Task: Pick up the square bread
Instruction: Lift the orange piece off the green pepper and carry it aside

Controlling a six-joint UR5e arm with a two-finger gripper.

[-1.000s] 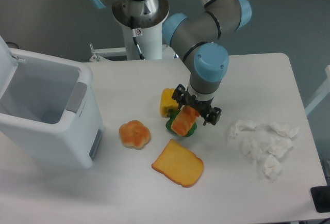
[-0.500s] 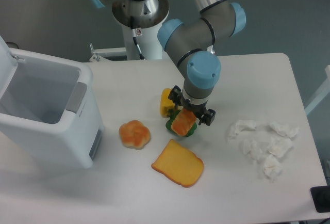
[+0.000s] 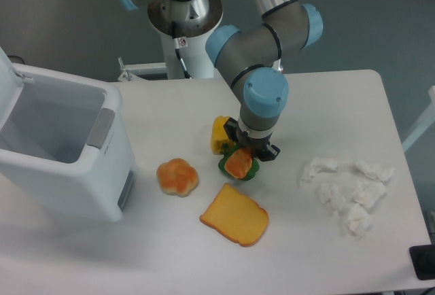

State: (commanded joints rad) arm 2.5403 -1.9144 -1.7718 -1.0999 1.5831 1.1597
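Between fingers (image 3: pixel 249 149), square bread (image 3: pixel 238 163)

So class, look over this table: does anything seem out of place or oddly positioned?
Yes. The square bread lies tilted on top of the green pepper rather than flat on the table. Crumpled tissues are scattered at the right.

One fixed camera, high and in front of the rig.

I get a single view, looking down at a steep angle across the white tabletop (image 3: pixel 170 105) toward the arm's base (image 3: pixel 185 16) at the far edge. It sits at middle distance: nearly the whole tabletop fits, its left side cropped, and I have no second view.
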